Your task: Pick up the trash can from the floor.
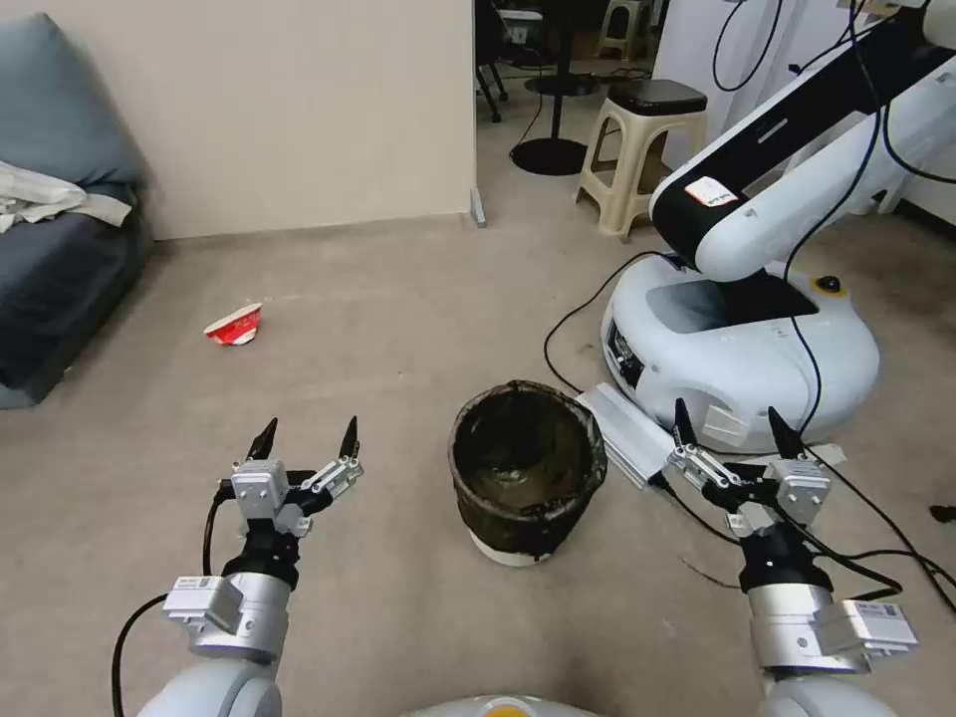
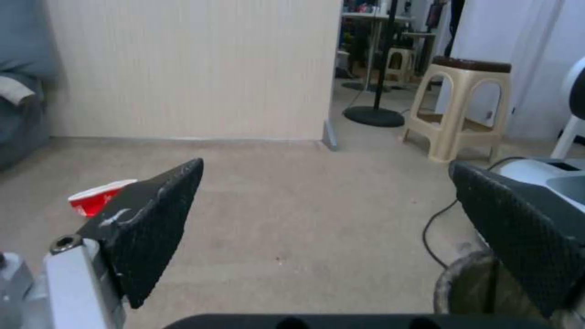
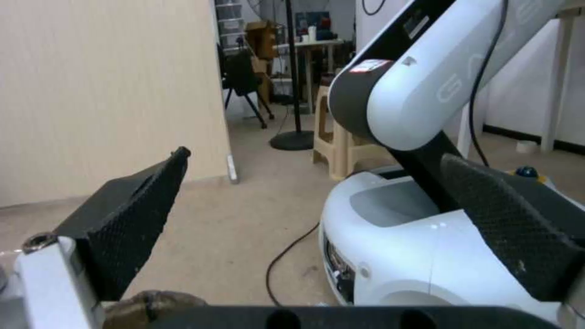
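The trash can (image 1: 525,472), a small round white bin lined with a dark bag folded over its rim, stands upright on the beige floor (image 1: 398,329) in the middle of the head view. My left gripper (image 1: 306,435) hovers open to the bin's left, a hand's width away, with nothing between its fingers. My right gripper (image 1: 734,424) hovers open to the bin's right, also holding nothing. An edge of the trash can (image 2: 463,288) shows beside one finger in the left wrist view, and its rim (image 3: 152,304) peeks in low in the right wrist view.
A large white domed robot base (image 1: 742,344) with a black-and-white arm (image 1: 797,139) stands right of the bin, with black cables (image 1: 573,329) on the floor. A red cup (image 1: 235,325) lies far left. A beige stool (image 1: 637,149), a grey sofa (image 1: 55,229) and a wall (image 1: 299,110) stand behind.
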{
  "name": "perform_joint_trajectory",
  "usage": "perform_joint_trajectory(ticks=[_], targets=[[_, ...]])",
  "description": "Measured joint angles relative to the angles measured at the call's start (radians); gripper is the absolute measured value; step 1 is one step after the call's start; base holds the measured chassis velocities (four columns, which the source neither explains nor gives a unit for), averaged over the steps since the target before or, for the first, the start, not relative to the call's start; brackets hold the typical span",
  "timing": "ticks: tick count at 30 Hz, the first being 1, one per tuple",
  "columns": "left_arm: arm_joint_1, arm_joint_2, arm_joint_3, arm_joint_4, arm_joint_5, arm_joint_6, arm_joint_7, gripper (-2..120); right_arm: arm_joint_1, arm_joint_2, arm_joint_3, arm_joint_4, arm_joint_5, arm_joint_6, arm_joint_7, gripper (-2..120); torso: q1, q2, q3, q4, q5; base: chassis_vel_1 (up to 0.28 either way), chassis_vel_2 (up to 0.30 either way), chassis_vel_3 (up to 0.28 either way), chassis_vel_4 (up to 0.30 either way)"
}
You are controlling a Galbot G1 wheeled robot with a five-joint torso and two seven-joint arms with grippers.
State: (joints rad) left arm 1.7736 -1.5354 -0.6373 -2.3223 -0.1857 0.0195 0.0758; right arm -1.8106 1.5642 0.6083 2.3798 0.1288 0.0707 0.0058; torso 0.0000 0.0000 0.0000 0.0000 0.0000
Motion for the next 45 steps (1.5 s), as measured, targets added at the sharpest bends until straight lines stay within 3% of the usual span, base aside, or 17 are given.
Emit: perform_joint_trajectory(ticks=[16, 21, 24, 30, 34, 37, 43, 45], targets=[[-0.014, 0.013, 0.005, 0.012, -0.005, 0.001, 0.000, 100, 0.002, 0.007, 0.000, -0.017, -0.001, 0.040, -0.025, 100, 0.000, 0.000, 0.000, -0.0001, 0.0000, -0.059, 0.060, 0.067, -0.063], [-0.036, 0.038, 0.016, 0.024, -0.062, 0.014, 0.012, 100, 0.003, 0.011, -0.004, -0.028, -0.008, 0.050, -0.028, 100, 0.000, 0.000, 0.000, 0.0001, 0.0000, 0.000, 0.000, 0.000, 0.000], [-0.054, 0.068, 0.028, 0.026, -0.104, 0.042, 0.018, 100, 0.002, 0.012, -0.004, -0.031, -0.013, 0.051, -0.028, 100, 0.000, 0.000, 0.000, 0.0001, 0.0000, 0.000, 0.000, 0.000, 0.000], [-0.113, 0.168, 0.084, 0.030, -0.225, 0.197, -0.011, 100, 0.011, 0.013, -0.001, -0.053, -0.013, 0.051, -0.022, 100, 0.000, 0.000, 0.000, 0.0001, 0.0000, 0.000, 0.000, 0.000, 0.000], [-0.143, 0.204, 0.115, 0.045, -0.269, 0.248, -0.021, 100, 0.015, 0.013, 0.000, -0.061, -0.013, 0.049, -0.020, 100, 0.000, 0.000, 0.000, -0.0002, 0.0000, 0.000, 0.000, 0.000, 0.000], [-0.195, 0.249, 0.179, 0.088, -0.308, 0.322, -0.033, 100, 0.018, 0.013, 0.004, -0.064, -0.015, 0.041, -0.013, 100, 0.000, 0.000, 0.000, 0.0000, 0.0000, 0.000, 0.000, 0.000, 0.000], [-0.253, 0.290, 0.259, 0.148, -0.347, 0.371, -0.057, 100, 0.016, 0.013, 0.011, -0.065, -0.016, 0.033, -0.004, 100, 0.000, 0.000, 0.000, 0.0000, -0.0001, 0.000, 0.000, 0.000, 0.000], [-0.281, 0.306, 0.293, 0.167, -0.396, 0.405, -0.090, 100, 0.013, 0.013, 0.013, -0.065, -0.017, 0.033, -0.001, 100, 0.000, 0.000, 0.000, 0.0000, 0.0000, 0.000, 0.000, 0.000, 0.000]])
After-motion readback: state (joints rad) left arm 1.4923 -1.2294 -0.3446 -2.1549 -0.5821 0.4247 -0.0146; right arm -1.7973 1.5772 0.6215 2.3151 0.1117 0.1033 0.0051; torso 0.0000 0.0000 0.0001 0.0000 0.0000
